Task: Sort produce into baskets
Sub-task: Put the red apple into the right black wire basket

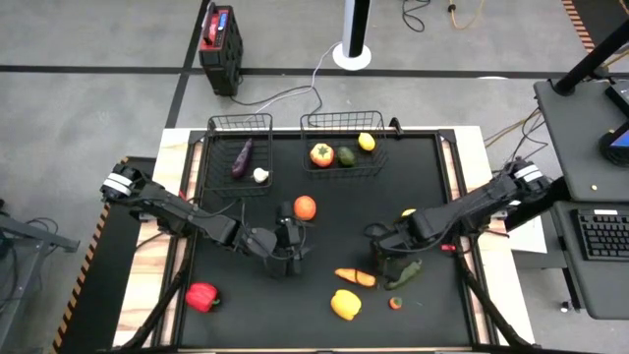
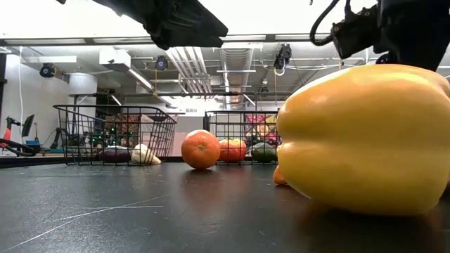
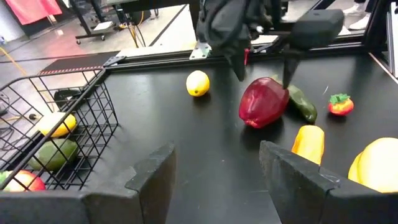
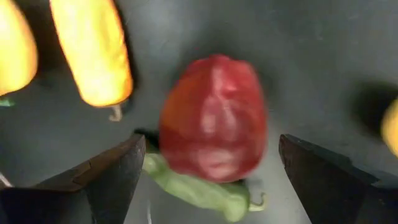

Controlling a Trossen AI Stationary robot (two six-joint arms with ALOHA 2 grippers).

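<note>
Lying between open right fingers (image 4: 211, 171), red apple (image 4: 214, 118)

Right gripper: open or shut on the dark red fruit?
Open. The right gripper has its fingers spread, clear of the dark red fruit on both sides.

The right gripper (image 1: 391, 258) hangs with fingers spread wide over a red apple (image 4: 213, 118), which lies touching a green pepper (image 4: 198, 188). A carrot (image 1: 355, 277) and a yellow pepper (image 1: 345, 305) crowd just beside it. The left gripper (image 1: 288, 244) has bare mat ahead, with an orange (image 1: 305, 207) near it. 2 baskets (image 1: 240, 126) line the far edge.
</note>
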